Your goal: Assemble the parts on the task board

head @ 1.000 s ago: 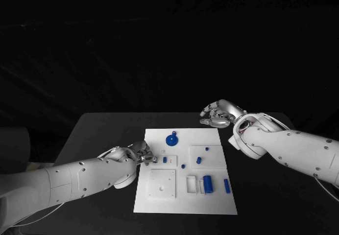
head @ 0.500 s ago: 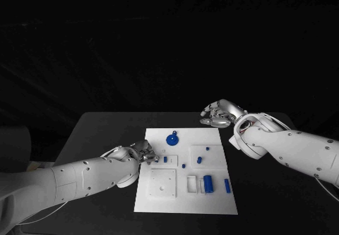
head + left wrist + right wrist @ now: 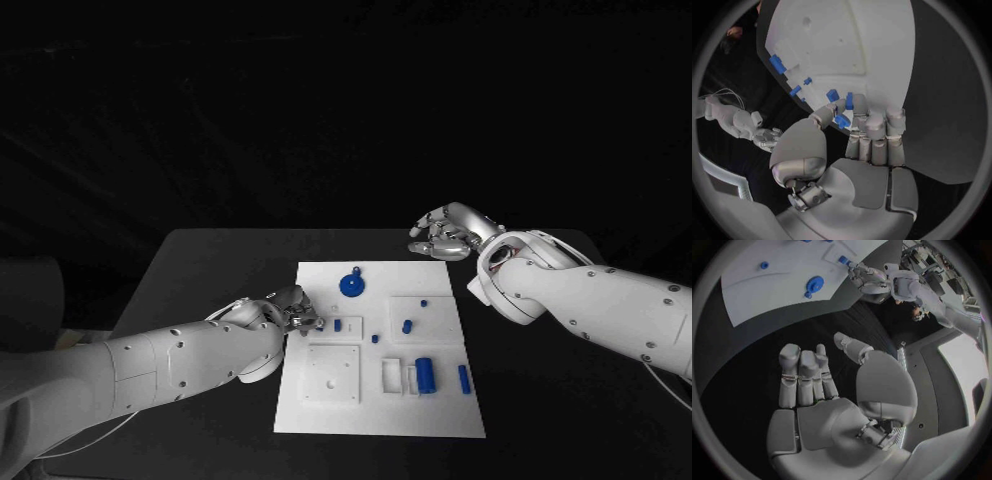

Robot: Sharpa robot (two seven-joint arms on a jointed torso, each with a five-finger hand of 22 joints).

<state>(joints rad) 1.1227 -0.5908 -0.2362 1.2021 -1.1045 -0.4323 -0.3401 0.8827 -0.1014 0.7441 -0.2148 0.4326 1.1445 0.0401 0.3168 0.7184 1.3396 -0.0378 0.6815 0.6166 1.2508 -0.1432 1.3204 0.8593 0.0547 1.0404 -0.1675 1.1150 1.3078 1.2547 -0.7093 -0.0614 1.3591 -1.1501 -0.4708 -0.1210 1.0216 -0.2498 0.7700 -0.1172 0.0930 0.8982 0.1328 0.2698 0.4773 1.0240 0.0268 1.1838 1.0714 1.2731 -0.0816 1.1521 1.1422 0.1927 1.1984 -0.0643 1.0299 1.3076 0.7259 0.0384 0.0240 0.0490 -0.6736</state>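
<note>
left hand [image 3: 293, 313] still pinching blue part [image 3: 842, 120], right hand [image 3: 450, 232] unmoved

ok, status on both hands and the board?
Left hand pinching small blue part at white task board edge. Right hand open, off-board. Nothing obstructing.

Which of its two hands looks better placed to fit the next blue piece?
Likely the left hand: it already pinches a small blue part over the task board. The right hand hovers beyond its far edge, holding nothing.
</note>
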